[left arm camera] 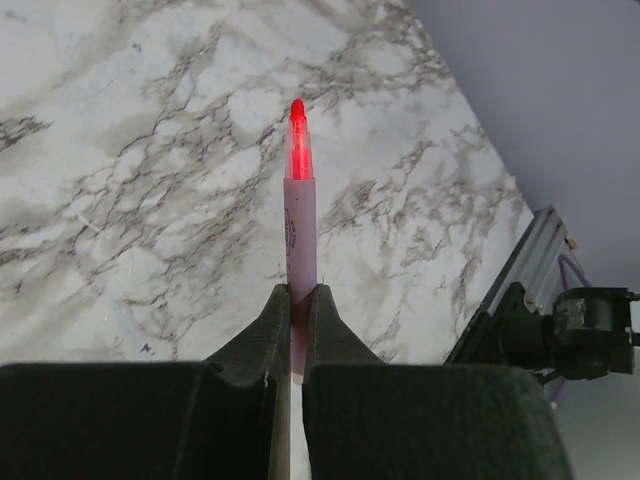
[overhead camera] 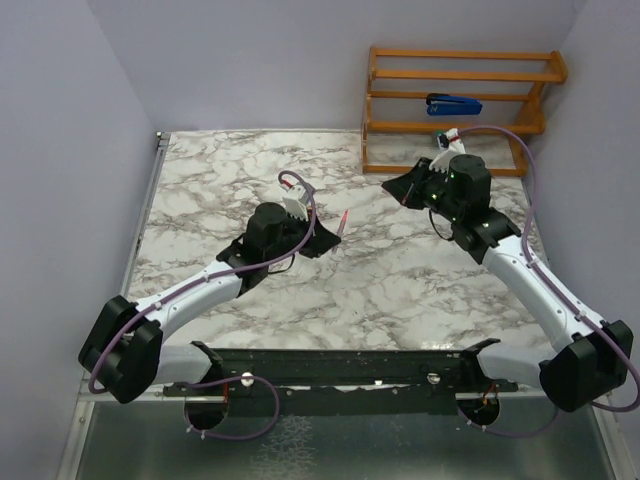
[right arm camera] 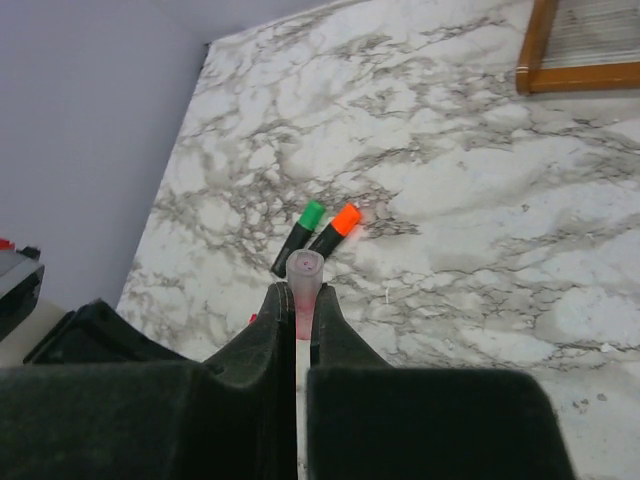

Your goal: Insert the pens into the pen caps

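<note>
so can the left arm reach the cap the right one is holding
Probably yes. The left hand is shut on the pink pen, tip pointing out, and the right hand holds the pale cap, with only open air between the two in the top view.

L hand (left arm camera: pixel 300 296) & R hand (right arm camera: pixel 305 292) both pinched shut, each gripping sth; arms stretched fwd.

**Pink pen clamped in the left end effector**

The left end effector (left arm camera: pixel 302 295) grips a pale pink pen (left arm camera: pixel 300 215) by its lower barrel, both fingers (left arm camera: pixel 262 330) pressed against it. The pen's glowing red tip points away. The marbled surface (left arm camera: pixel 130 200) lies behind the pen. Right of the pen run a metal rail (left arm camera: pixel 520 262) and a lavender wall (left arm camera: pixel 540 90).
</note>
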`<control>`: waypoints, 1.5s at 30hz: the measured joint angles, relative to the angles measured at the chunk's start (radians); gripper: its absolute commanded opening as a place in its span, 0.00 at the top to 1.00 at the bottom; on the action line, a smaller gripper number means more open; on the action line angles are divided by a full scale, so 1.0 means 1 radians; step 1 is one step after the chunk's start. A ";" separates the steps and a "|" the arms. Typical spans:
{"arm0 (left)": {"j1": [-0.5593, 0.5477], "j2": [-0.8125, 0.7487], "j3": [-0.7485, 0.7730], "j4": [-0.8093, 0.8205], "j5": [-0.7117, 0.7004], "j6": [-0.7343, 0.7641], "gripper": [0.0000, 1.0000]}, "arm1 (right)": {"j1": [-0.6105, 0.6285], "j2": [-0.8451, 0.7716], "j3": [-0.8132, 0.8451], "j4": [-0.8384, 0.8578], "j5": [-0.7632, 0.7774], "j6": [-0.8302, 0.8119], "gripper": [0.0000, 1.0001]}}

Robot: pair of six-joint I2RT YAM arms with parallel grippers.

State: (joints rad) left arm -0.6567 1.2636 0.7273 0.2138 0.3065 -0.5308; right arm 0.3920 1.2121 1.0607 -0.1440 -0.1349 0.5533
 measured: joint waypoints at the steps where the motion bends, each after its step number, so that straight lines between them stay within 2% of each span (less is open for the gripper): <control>1: 0.000 0.000 0.000 0.031 0.005 -0.011 1.00 | 0.002 -0.008 -0.007 0.011 -0.023 0.002 1.00; 8: -0.015 0.002 0.000 0.201 0.052 -0.085 1.00 | 0.013 -0.038 -0.040 0.079 -0.128 0.012 0.99; 15: -0.042 0.008 0.000 0.269 0.077 -0.124 1.00 | 0.027 -0.048 -0.041 0.105 -0.167 0.022 0.99; 45: -0.053 -0.026 0.001 0.278 0.088 -0.127 1.00 | 0.098 -0.047 -0.041 0.105 -0.174 0.021 0.99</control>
State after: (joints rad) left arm -0.7094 1.2377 0.7280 0.4923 0.3946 -0.6582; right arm 0.4904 1.1648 1.0199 -0.0391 -0.3092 0.5743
